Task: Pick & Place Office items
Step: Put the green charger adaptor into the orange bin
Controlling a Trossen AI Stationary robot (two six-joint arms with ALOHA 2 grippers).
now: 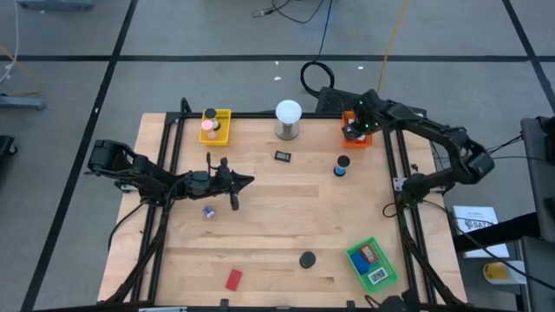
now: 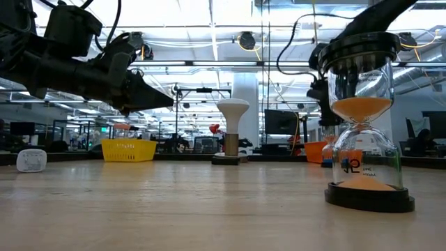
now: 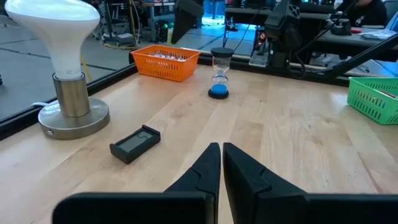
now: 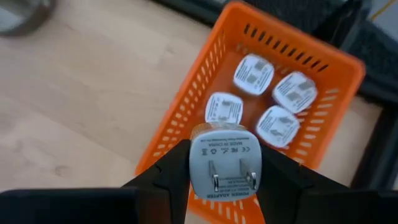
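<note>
My right gripper [image 4: 225, 158] hangs over the orange basket [image 4: 211, 99] at the table's far right corner, shut on a white plug adapter [image 4: 225, 149]. Several more white adapters [image 4: 253, 73] lie on the basket's floor. In the high view the same gripper [image 1: 354, 130] covers the basket [image 1: 368, 140]. My left gripper [image 1: 247, 181] waits shut and holding nothing over the table's left middle, its fingertips [image 3: 221, 152] pointing level across the board. My right gripper pinches the adapter's two opposite sides [image 4: 196, 163] between its two fingers. The fingers slant down from above. The adapter's pronged face is turned toward the wrist camera. It is lifted clear, above the basket's near wall.
A white bulb lamp [image 1: 288, 117] stands at the far middle, a yellow tray [image 1: 215, 124] at the far left, a green tray [image 1: 373, 263] at the near right. Loose on the board: a small black display [image 1: 283, 156], a blue hourglass [image 1: 342, 165], an orange-sand hourglass [image 2: 366, 125], a red block [image 1: 233, 279].
</note>
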